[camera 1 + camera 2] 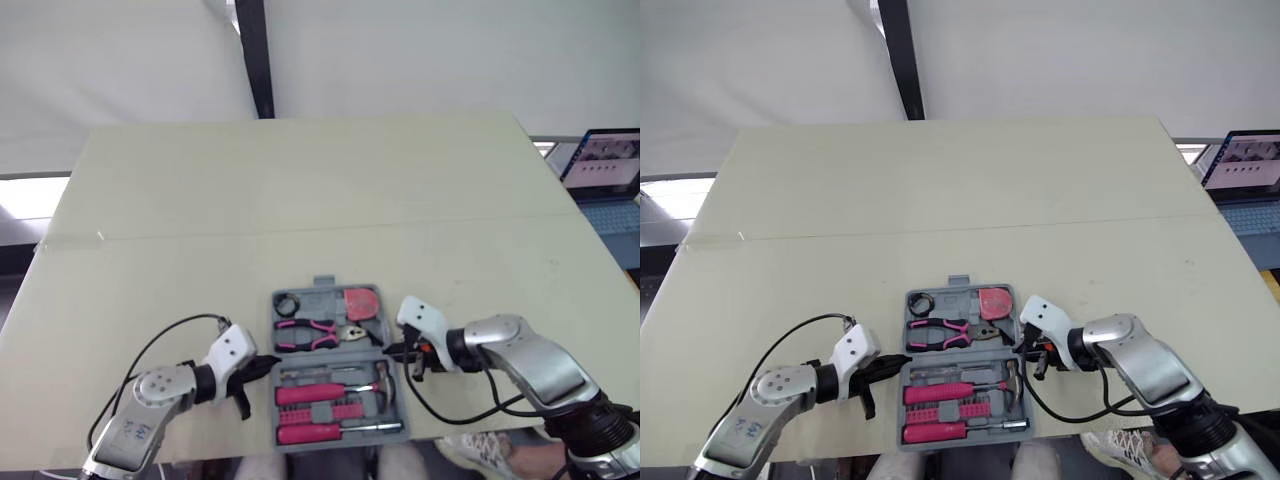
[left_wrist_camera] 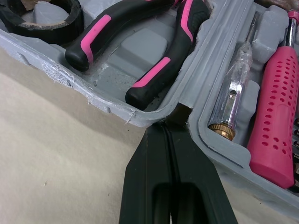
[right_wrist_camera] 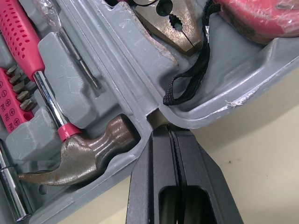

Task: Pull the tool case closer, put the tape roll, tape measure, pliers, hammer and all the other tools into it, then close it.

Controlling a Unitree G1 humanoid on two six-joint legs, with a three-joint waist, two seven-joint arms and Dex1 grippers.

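The grey tool case (image 1: 322, 290) lies open near the table's front edge. Its far half holds the black tape roll (image 1: 288, 302), the pink-handled pliers (image 1: 308, 334) and the red tape measure (image 1: 361, 302). Its near half holds the hammer (image 3: 88, 156), pink-handled driver, clear-handled screwdriver and bits. My left gripper (image 1: 268, 366) is shut, its tip pressed into the hinge notch on the case's left side (image 2: 170, 122). On the right side my right gripper (image 1: 392, 350) is shut too, its tip at the matching hinge notch (image 3: 164, 128), beside the tape measure's black strap (image 3: 189, 74).
The beige table (image 1: 300, 190) stretches far beyond the case, with a seam across its middle. A laptop (image 1: 605, 165) stands off the table's right edge. A black post (image 1: 255, 60) rises behind the table. The case's near rim lies close to the front edge.
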